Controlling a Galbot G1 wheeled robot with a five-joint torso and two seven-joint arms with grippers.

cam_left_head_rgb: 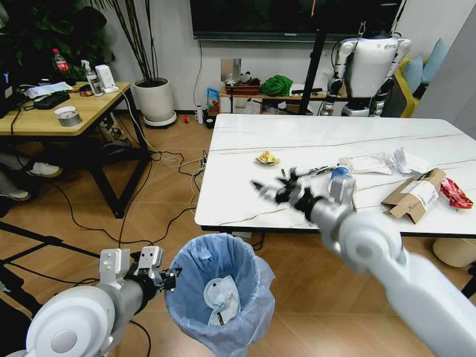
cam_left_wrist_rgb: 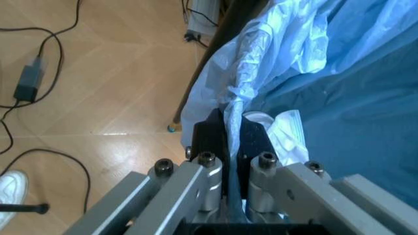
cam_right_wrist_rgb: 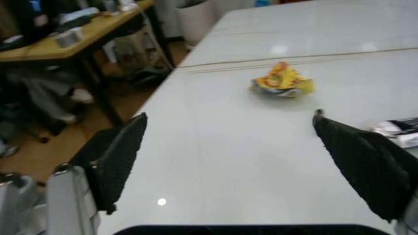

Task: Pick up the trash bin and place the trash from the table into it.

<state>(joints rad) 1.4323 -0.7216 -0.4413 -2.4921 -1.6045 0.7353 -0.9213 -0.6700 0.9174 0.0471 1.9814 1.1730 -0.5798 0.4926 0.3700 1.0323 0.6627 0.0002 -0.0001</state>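
Head view: I hold the trash bin (cam_left_head_rgb: pixel 221 297) by its rim, left gripper (cam_left_head_rgb: pixel 165 279) jaws clamped on the thin bag.
Right gripper (cam_left_head_rgb: pixel 286 190), jaws wide and empty, hangs over the surface (cam_left_head_rgb: pixel 312 137) facing the yellow scrap (cam_left_head_rgb: pixel 267 158): light, crushable, pinch across its crumpled middle.

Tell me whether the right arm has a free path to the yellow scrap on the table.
Probably yes. The right gripper is open over the bare table, with the yellow scrap straight ahead and nothing lying between them.
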